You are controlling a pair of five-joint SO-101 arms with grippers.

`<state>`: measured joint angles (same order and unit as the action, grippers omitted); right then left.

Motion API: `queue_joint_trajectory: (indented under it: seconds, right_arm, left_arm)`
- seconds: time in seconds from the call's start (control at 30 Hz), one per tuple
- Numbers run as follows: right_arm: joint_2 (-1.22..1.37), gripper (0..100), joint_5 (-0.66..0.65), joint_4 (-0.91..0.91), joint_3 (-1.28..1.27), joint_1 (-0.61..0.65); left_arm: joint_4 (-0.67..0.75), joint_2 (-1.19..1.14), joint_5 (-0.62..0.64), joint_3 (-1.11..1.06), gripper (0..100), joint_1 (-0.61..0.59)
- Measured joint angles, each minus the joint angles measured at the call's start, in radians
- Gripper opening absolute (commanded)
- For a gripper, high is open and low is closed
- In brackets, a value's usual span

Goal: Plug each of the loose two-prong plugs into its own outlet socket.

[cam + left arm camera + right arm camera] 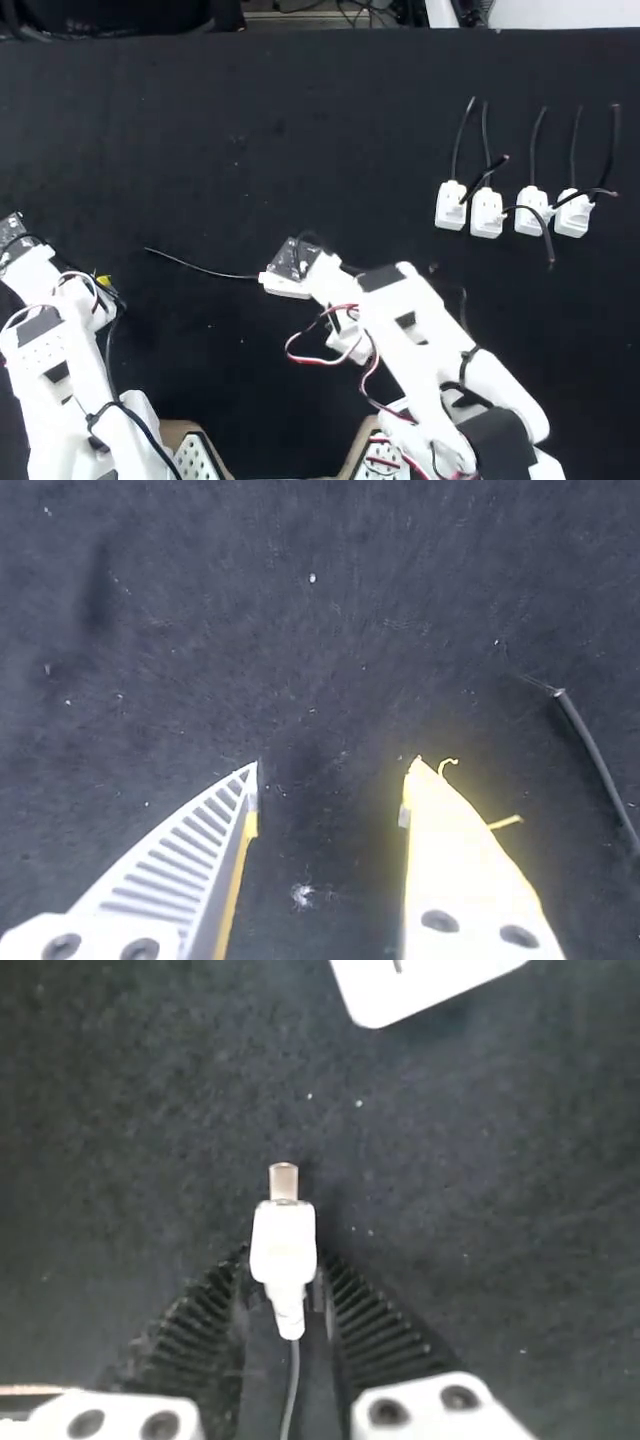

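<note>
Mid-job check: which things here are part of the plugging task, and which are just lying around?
Job:
white plug, held by the right gripper
its black cord
row of white outlet sockets

Lying about:
cables behind the table
lint speck

No text, number, label or sign is legible. Checked: white sockets (530, 208) by the right edge of the table (200, 120) have plain faces. White plug (283, 1240) shows no print. Small dark board (296, 258) has pale specks, too small to read.
</note>
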<state>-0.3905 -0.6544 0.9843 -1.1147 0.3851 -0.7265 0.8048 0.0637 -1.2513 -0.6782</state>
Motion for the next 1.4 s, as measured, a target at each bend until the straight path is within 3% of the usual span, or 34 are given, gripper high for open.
queue_joint_trajectory:
  seconds: [0.17,0.3,0.4,0.7,0.87,1.4]
  right_arm:
    - [-0.021,13.4,0.003,-0.015,-0.029,0.002]
    - [-0.026,10.0,0.002,-0.017,-0.038,0.005]
    - [-0.026,0.7,0.002,-0.017,-0.038,0.005]
    - [-0.06,2.0,0.068,-0.04,-0.043,-0.002]
    - [-0.101,11.9,0.098,-0.011,-0.043,0.0]
    - [-0.109,9.2,0.169,-0.058,-0.043,0.0]
  left_arm:
    - [0.032,0.0,0.0,-0.014,23,0.0]
    - [0.034,0.0,0.0,-0.014,23,0.0]
    - [0.034,0.0,0.0,-0.014,23,0.0]
    - [0.034,0.0,0.0,-0.014,23,0.0]
    - [0.034,0.0,0.0,-0.014,23,0.0]
    - [0.034,0.0,0.0,-0.014,23,0.0]
